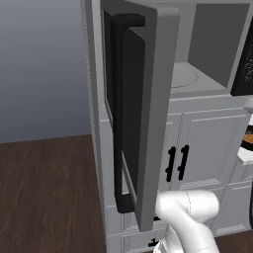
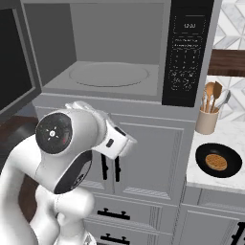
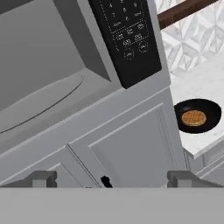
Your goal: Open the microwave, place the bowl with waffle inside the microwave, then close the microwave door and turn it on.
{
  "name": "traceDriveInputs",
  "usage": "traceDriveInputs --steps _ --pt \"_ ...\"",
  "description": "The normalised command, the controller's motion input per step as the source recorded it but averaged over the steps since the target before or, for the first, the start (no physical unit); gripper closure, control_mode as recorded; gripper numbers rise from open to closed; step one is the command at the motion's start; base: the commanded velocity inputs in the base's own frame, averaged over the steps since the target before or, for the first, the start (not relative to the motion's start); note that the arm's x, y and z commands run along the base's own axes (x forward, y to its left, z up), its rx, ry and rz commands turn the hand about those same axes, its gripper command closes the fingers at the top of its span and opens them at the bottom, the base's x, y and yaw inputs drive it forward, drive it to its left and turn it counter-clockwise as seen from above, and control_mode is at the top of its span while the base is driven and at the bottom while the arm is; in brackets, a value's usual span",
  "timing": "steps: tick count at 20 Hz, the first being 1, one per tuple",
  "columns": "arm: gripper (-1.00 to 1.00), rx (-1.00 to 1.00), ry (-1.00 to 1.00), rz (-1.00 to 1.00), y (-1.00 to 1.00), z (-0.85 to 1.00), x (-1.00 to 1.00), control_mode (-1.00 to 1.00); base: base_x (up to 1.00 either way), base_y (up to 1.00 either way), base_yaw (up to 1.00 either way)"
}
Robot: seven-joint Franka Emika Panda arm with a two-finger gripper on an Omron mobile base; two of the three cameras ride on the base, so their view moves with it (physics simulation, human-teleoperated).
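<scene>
Two dark fingertips (image 3: 43,178) are sitting far apart at the bottom of the hand view, so the gripper (image 3: 113,178) is standing wide open with nothing between its jaws. It is hanging in front of the white cabinet doors (image 3: 135,148) beneath the microwave (image 2: 119,52), apart from everything. The microwave door (image 1: 136,113) is standing swung out to the left, its long black bar handle (image 1: 118,113) facing outward, and the grey cavity with its round turntable (image 2: 109,75) is lying bare. The black control strip (image 2: 189,50) is running down the oven's right side. The bowl (image 2: 219,161) is resting on the white counter (image 2: 201,174) to the right of the microwave, with the waffle (image 2: 216,161) lying flat inside it. A beige utensil holder (image 2: 207,120) is standing just behind the bowl.
</scene>
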Motion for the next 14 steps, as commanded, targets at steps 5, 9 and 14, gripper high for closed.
traceDriveInputs --steps 5,9,14 --pt "-1.0 -0.01 0.08 -0.18 -1.0 -0.29 0.32 -1.0 0.0 0.0 0.0" --pt "-1.0 0.03 0.06 0.01 -1.0 -0.31 0.34 -1.0 0.0 0.0 0.0" --pt "-1.0 0.2 0.35 0.05 -0.95 -0.45 0.47 -1.0 0.0 0.0 0.0"
